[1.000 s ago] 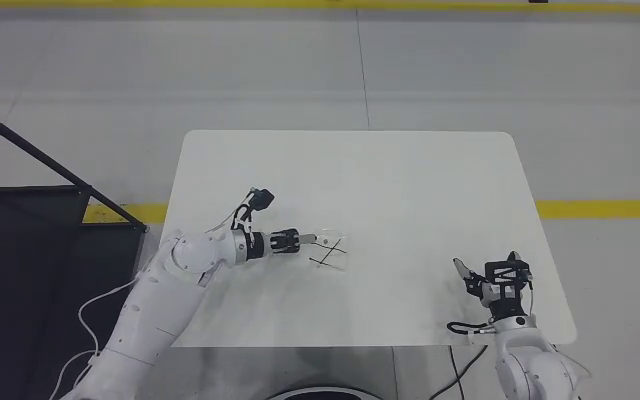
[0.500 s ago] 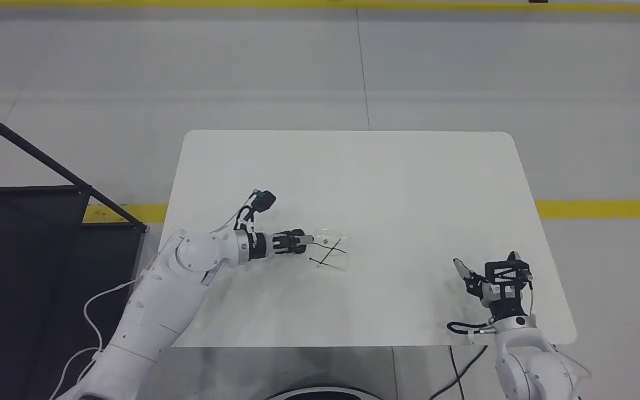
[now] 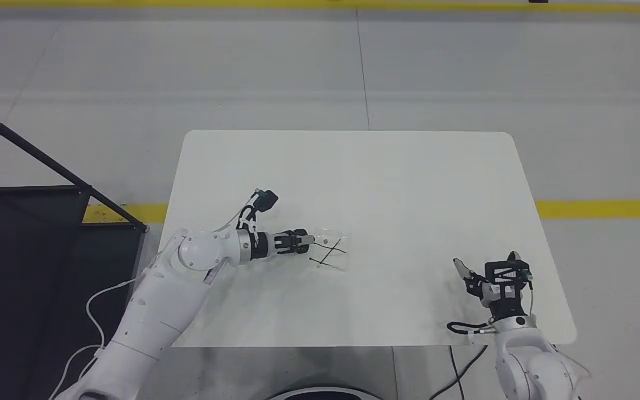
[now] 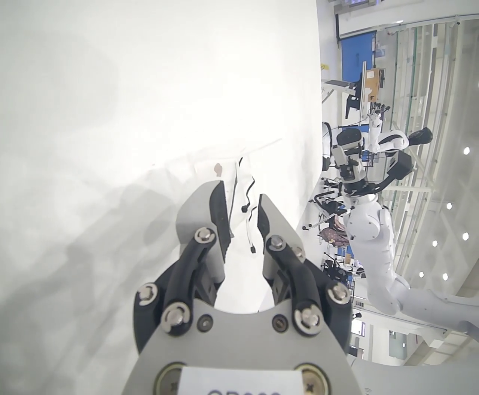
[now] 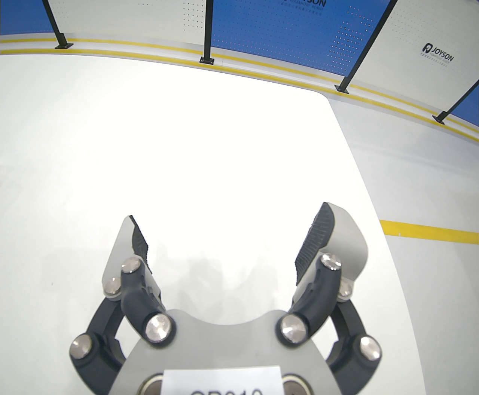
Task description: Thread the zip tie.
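Zip tie lay just ahead of the left hand, whose jaws stood narrow, gripping nothing.
A clean pick likely needed one strand centred between those jaws; the right hand sat wide open, well apart from the tie.

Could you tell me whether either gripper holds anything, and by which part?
Nothing is held: the left gripper is open at the zip ties; the right gripper is open, empty.

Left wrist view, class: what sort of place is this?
Likely a robotics lab or test hall: another white humanoid robot stands in the background, plus yellow floor lines and blue partition panels.
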You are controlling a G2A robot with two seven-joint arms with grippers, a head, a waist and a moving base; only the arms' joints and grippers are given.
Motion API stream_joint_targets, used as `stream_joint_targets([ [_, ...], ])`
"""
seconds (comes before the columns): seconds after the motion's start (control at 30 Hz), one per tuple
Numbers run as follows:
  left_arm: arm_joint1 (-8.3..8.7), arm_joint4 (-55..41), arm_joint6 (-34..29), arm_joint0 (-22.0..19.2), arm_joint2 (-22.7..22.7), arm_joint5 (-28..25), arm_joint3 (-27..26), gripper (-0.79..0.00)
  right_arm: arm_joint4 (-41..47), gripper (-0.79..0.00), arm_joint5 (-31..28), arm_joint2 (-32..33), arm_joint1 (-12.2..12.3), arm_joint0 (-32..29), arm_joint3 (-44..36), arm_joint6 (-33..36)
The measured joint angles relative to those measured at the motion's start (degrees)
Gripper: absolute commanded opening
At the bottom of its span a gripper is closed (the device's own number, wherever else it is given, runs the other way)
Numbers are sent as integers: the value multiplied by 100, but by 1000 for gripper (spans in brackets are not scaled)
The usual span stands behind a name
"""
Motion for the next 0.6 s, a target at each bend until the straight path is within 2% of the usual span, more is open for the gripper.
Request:
stream_joint_targets([
  [0.2,-7,-29,-15,-44,55,0,62,-560,0,0,0,0,0,0,0,0],
  [0.33,-11,-25,-14,-77,88,9,98,-600,0,0,0,0,0,0,0,0],
  [0.6,-14,-77,-10,-111,120,-15,153,-631,0,0,0,0,0,0,0,0],
])
